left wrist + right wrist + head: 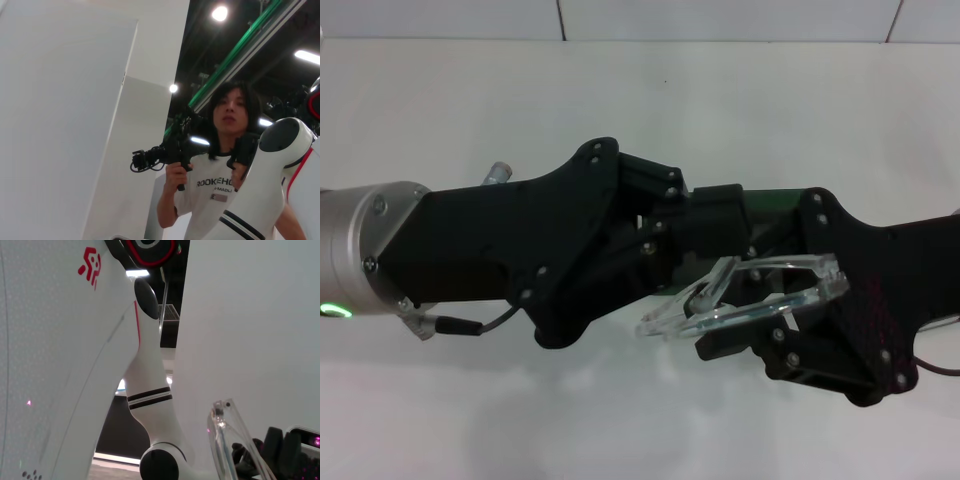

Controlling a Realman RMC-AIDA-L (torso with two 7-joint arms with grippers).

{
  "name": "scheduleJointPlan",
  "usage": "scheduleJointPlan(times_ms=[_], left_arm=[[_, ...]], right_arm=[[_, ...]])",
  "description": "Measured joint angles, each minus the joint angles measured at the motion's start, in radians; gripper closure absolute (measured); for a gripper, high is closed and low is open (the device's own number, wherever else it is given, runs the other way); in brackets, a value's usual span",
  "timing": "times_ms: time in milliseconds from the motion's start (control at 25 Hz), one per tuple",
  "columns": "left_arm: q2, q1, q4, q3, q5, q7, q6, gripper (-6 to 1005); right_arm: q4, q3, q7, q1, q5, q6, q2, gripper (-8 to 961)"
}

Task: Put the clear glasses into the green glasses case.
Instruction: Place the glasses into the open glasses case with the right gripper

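Now my right gripper point(740, 335) clamps the clear glasses point(745, 300) beside the green glasses case point(775, 200); my left gripper holds the case; glasses could slip, being slick.

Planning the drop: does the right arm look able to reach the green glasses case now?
Probably yes, but tight: the right end effector holds the clear glasses beside the green glasses case, which the left end effector largely covers.

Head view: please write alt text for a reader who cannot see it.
Two black robot tools meet over a white table, with the clear glasses between them, held at the right tool. The left tool reaches in from the left, and a sliver of the green glasses case shows behind them.
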Motion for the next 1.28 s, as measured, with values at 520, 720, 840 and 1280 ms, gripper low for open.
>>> scheduleJointPlan(times_ms=[520, 720, 840, 1280], left_arm=[[0.001, 0.001, -0.011, -0.006, -0.005, 0.008, 0.000, 941], [0.003, 0.000, -0.013, -0.048, -0.008, 0.009, -0.001, 941], [0.003, 0.001, -0.019, -0.080, -0.008, 0.016, -0.001, 941], [0.001, -0.012, -0.045, -0.073, -0.013, 0.021, 0.005, 940]], right_arm=[[0.006, -0.007, -0.004, 0.000, 0.011, -0.006, 0.002, 833], [0.006, -0.008, -0.008, 0.000, 0.011, -0.006, 0.002, 833], [0.007, -0.008, -0.009, 0.000, 0.010, -0.005, 0.001, 833], [0.012, -0.007, -0.014, 0.000, 0.005, 0.011, 0.000, 834]])
